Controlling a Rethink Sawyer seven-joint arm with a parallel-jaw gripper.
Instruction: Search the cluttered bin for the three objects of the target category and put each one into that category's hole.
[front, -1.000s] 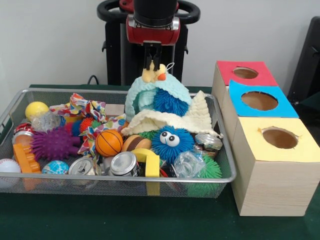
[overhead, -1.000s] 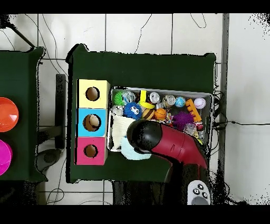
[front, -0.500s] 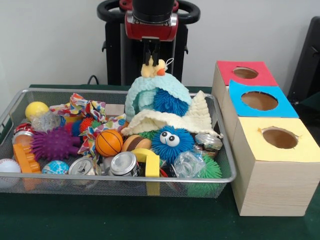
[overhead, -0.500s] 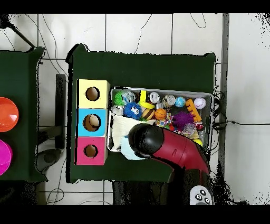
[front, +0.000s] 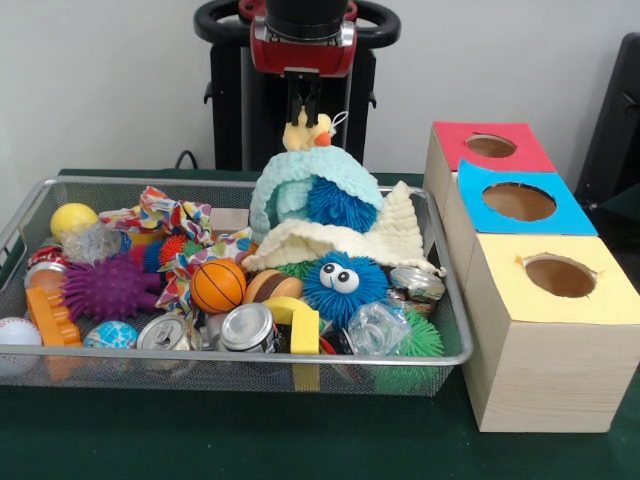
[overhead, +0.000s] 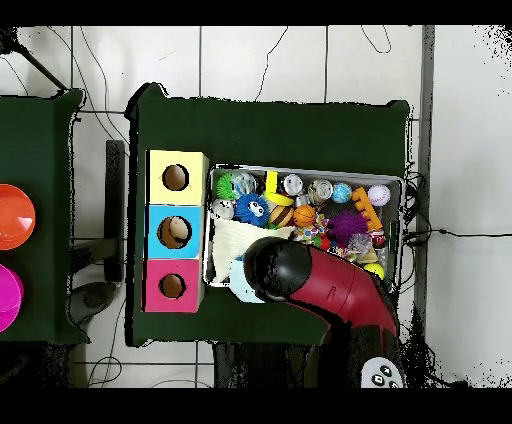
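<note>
Your tool (front: 304, 108) is clamped on a small yellow duck (front: 308, 134), holding it just above the pale blue knitted cloth (front: 290, 185) at the far side of the wire bin (front: 300, 357); beside the bin on the desk (front: 200, 440) you have the red (front: 490, 146), blue (front: 518, 202) and yellow (front: 560, 276) holes.

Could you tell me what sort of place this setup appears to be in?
Most likely a robotics lab. A wire mesh bin crammed with toys sits beside wooden sorting boxes with colour-coded holes on a green-covered table, cables trail across the tiled floor, and the pincer holds a small yellow duck.
</note>
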